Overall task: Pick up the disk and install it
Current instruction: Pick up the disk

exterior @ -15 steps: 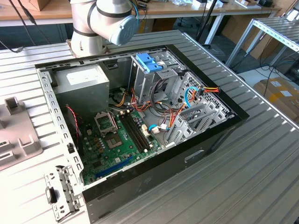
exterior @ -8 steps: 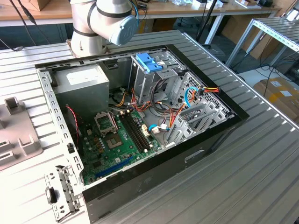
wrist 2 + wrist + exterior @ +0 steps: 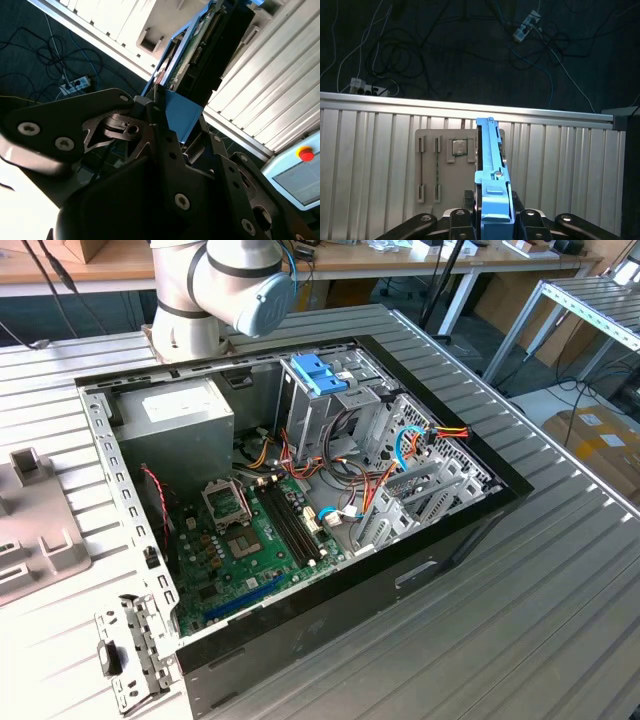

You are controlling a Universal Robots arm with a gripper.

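I am gripping the disk [image 3: 492,170] edge-on between my fingers [image 3: 469,200], its long axis running straight out from them toward the pale holder plate [image 3: 427,150] on the ribbed worktop [image 3: 370,165].

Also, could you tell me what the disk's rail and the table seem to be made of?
On the disk, the rail looks like moulded plastic: bright blue, smooth, slightly glossy, with a moulded clip. The table looks like metal, probably aluminium: pale grey, ribbed slats with a dull sheen.

Pincer [image 3: 493,202] clamped on the disk [image 3: 490,150] — gripping it edge-on.
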